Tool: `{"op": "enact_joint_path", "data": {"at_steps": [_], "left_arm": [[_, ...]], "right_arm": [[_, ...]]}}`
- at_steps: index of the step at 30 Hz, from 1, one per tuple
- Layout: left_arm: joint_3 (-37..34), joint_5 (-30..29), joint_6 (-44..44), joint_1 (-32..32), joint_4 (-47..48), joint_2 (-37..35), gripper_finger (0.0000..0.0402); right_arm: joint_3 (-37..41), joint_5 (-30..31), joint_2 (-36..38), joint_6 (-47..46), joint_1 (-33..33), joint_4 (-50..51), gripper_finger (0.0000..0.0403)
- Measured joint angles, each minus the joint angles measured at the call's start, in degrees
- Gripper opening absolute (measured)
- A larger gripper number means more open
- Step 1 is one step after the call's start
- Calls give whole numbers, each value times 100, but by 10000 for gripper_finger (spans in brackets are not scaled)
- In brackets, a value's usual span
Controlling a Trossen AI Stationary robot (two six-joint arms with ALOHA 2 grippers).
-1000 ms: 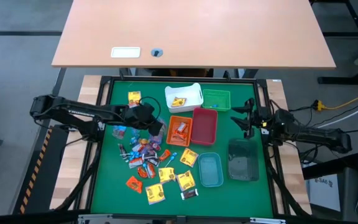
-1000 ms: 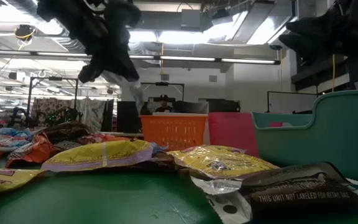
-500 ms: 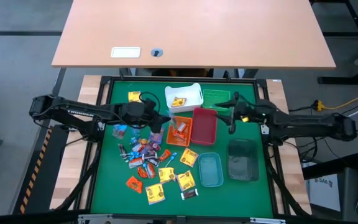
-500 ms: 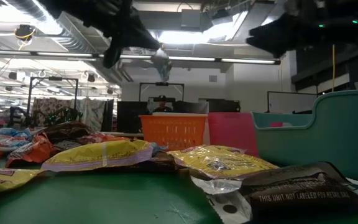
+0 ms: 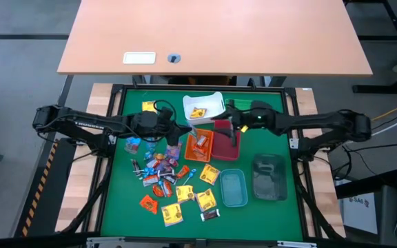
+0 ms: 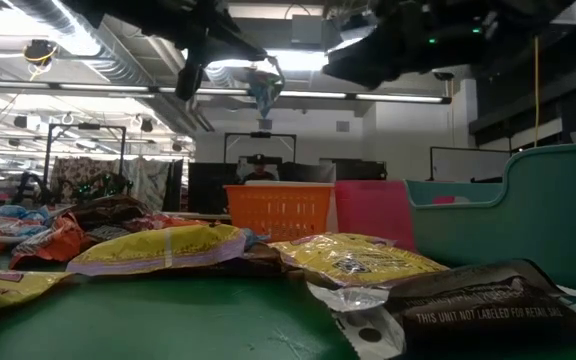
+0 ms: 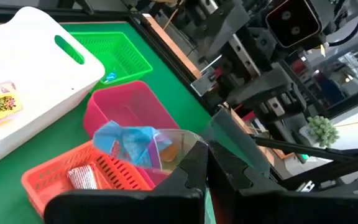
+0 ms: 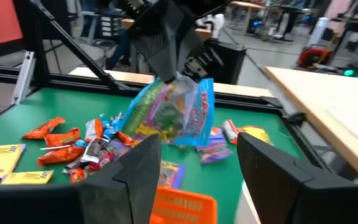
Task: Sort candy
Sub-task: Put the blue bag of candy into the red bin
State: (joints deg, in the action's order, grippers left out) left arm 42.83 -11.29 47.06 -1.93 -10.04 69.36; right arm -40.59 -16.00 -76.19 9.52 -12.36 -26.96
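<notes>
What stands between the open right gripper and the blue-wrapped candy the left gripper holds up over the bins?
Nothing visible. The left gripper is shut on the blue-wrapped candy, hanging above the orange bin. The right gripper is open and faces it over the red bin; in its wrist view the candy shows between its fingers, with only air between.

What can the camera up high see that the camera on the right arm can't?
Only the high view shows the whole table: the white bin, teal bin and red bin. Only the right wrist view shows the blue candy bag up close, hanging from the left gripper, with the right gripper open before it. Both show the candy pile and orange bin.
</notes>
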Motion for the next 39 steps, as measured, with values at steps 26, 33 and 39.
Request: {"op": "enact_joint_path", "data": {"at_steps": [26,33,39], "left_arm": [[4,-730,-122,-2,-378,2,0],[4,-730,-122,-2,-533,2,0],[4,-700,-119,0,-738,2,0]], "right_arm": [[-1160,2000,-1107,641,928,11,211],[-1168,2048,-1107,601,951,2,211],[-1168,1995,-1127,573,949,1,211]]}}
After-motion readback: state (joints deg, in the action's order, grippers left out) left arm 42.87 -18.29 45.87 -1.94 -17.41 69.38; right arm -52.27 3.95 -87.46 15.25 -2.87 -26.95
